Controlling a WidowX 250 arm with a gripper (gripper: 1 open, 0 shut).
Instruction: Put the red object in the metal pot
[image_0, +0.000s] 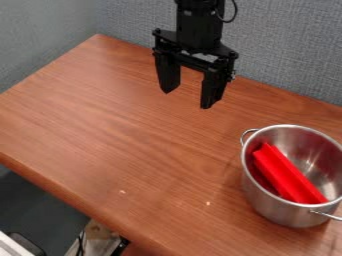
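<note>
One red bar (285, 172) lies inside the one steel pot (270, 205) at four o'clock on the worktop (107, 120); one claw (189, 92) at twelve hangs wide open, empty.
</note>
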